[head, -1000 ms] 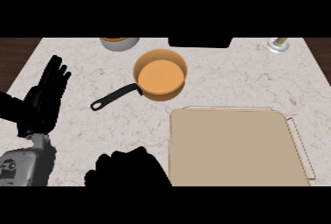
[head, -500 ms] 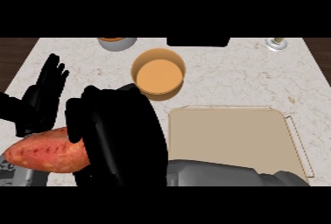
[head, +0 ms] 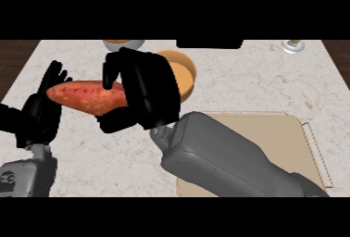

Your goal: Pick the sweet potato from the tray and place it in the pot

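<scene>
Since half a second ago, right hand (head: 145, 90) and sweet potato (head: 87, 96) are higher in view and nearer the pot (head: 179, 75); before, both sat low at left, well short of it. Right hand's fingers and thumb curl round the sweet potato's right end; reddish body sticks out to the hand's left, above the table (head: 266, 83). Pot lies just behind and right of the hand, partly hidden by its fingers. Grey forearm now crosses the tray (head: 308, 139), covering much of it. Left hand (head: 42, 109) shows at the left edge, fingers straight and up, holding nothing, just left of the sweet potato. Small bowl (head: 123, 44) beyond the right hand; small jar (head: 294, 46) far right.
</scene>
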### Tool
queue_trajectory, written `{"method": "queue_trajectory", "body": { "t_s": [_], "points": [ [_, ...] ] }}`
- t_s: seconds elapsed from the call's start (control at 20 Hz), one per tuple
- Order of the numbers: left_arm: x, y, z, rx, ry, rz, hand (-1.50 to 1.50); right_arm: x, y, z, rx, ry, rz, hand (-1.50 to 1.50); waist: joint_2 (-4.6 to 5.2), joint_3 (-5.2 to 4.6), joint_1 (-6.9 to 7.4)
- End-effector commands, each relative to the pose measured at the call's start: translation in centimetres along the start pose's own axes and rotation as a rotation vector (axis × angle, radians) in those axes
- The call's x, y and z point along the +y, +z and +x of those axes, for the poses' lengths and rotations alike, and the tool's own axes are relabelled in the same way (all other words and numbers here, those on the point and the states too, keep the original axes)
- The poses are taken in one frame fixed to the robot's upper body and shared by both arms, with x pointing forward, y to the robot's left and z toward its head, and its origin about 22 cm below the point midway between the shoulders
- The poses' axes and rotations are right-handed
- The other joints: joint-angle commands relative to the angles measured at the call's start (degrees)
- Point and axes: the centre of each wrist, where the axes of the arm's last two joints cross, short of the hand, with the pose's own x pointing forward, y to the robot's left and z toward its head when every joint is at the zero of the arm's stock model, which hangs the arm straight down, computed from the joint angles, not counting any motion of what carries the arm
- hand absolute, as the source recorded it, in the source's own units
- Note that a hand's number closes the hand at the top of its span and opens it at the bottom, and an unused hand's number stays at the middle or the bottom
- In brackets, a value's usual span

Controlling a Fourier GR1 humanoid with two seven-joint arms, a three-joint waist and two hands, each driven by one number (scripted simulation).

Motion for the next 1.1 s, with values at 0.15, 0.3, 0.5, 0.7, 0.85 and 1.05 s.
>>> {"method": "queue_trajectory", "body": {
  "t_s": [0.15,0.3,0.5,0.7,0.85,1.05],
  "points": [
    [-1.0,-0.1,0.1,-0.008,-0.009,-0.004,0.00,0.7,-3.2,-6.6,-0.016,0.359,-0.092,1.50,0.12,-0.05,-0.59],
    [-0.8,0.2,0.9,-0.002,-0.001,-0.022,0.00,1.2,-5.6,-6.7,0.010,0.453,-0.141,1.50,0.15,-0.04,0.57],
    [-0.8,0.1,1.2,-0.020,0.006,0.002,0.00,2.4,-6.8,-9.7,0.045,0.450,-0.127,1.50,0.34,0.00,1.03],
    [-0.8,0.5,0.8,-0.009,0.005,-0.012,0.00,2.4,-7.1,-12.8,0.072,0.475,-0.076,1.50,0.43,0.01,1.47],
    [-0.7,-0.7,0.9,-0.023,0.001,-0.019,0.00,2.1,-7.2,-14.0,0.181,0.363,-0.037,1.50,1.01,-0.01,2.33],
    [-1.7,-0.3,0.3,-0.002,0.000,-0.051,0.00,1.5,-7.6,-14.5,0.220,0.237,0.080,-1.50,1.12,0.02,3.14]
  ]
}}
